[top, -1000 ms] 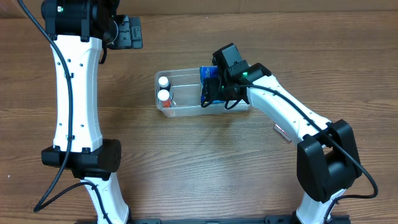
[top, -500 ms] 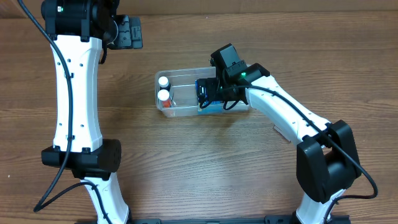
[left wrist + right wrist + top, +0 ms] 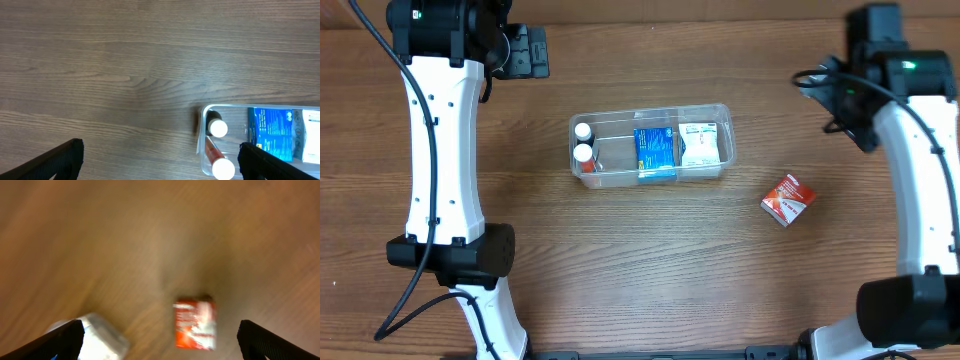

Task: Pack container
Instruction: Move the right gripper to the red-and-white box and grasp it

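The clear container (image 3: 617,148) lies mid-table. It holds two white-capped bottles (image 3: 583,142) at its left end, a blue box (image 3: 656,153) in the middle and a white packet (image 3: 699,145) at the right. A red box (image 3: 788,199) lies on the table to its right. My right gripper (image 3: 837,96) hovers open and empty at the far right, above the red box (image 3: 195,323); its view is blurred and shows a container corner (image 3: 102,336). My left gripper (image 3: 526,50) stays open and empty at the back left, with the container's rim (image 3: 204,116) below right of it.
Bare brown wooden table surrounds the container. The white left arm (image 3: 440,140) runs down the left side, and the white right arm (image 3: 925,170) down the right edge.
My right gripper opened and left the blue box in the container, then swung away to the far right. The left arm has not moved.
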Controlling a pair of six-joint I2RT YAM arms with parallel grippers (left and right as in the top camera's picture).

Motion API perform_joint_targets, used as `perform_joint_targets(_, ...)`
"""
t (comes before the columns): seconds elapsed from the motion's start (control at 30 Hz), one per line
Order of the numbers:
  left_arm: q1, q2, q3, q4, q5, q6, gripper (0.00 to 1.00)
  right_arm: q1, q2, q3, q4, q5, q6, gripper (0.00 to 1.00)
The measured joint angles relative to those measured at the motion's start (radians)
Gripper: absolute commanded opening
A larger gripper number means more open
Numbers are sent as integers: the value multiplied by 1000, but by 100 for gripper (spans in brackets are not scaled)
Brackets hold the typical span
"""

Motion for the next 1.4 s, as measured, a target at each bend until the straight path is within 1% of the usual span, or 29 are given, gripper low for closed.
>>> perform_joint_targets(0.13, 0, 0, 0, 2, 0, 0, 100, -84, 7, -185, 38, -56, 23, 100)
perform_joint_targets(0.27, 0, 0, 0, 3, 0, 0, 100, -75, 12, -370, 127, -90, 23, 100)
perform_joint_targets(0.43, 0, 0, 0, 3, 0, 0, 100, -52, 13, -538, 251, -150, 16, 100)
perform_joint_targets(0.57, 0, 0, 0, 3, 0, 0, 100, -33, 24, -567, 289, -166, 3, 100)
perform_joint_targets(0.77, 0, 0, 0, 3, 0, 0, 100, 23, 114, -581, 323, -171, -8, 100)
perform_joint_targets(1.3, 0, 0, 0, 3, 0, 0, 100, 22, 186, -582, 367, -167, -9, 100)
perform_joint_targets(1.4, 0, 0, 0, 3, 0, 0, 100, 21, 201, -579, 383, -179, -11, 95)
